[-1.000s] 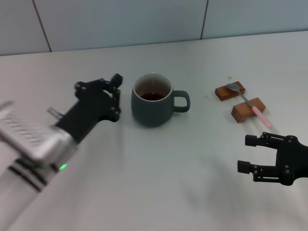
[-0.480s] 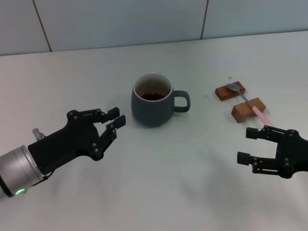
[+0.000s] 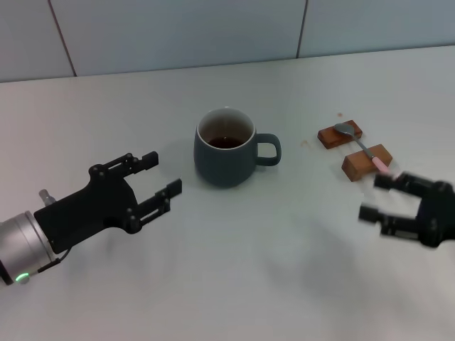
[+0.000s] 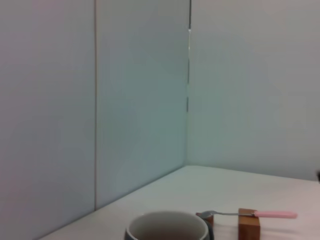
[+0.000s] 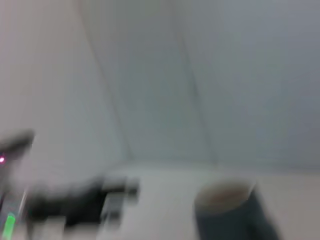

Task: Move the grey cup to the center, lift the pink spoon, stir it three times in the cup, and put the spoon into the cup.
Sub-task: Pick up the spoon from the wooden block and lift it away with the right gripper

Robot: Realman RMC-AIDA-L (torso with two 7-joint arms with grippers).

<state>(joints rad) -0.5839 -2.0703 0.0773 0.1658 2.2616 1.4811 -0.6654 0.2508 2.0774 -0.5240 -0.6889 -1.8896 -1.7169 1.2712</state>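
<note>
The grey cup [image 3: 226, 148] stands upright mid-table, brown liquid inside, handle pointing toward my right side. It also shows in the left wrist view [image 4: 167, 227] and the right wrist view [image 5: 231, 209]. The pink spoon [image 3: 365, 150] lies across two brown wooden blocks, silver bowl on the far block, pink handle over the near one; it also shows in the left wrist view [image 4: 260, 214]. My left gripper [image 3: 162, 177] is open and empty, left of and nearer than the cup. My right gripper [image 3: 377, 197] is open and empty, just in front of the spoon's handle end.
The two wooden blocks [image 3: 339, 134] [image 3: 365, 163] sit right of the cup on the white table [image 3: 284, 270]. A pale panelled wall [image 3: 178, 32] runs along the table's far edge. In the right wrist view my left arm [image 5: 75, 202] appears blurred beyond the cup.
My left gripper has pulled back from beside the cup toward the near left and spread its fingers. My right gripper has moved up toward the spoon's handle. The cup and spoon have not moved.
</note>
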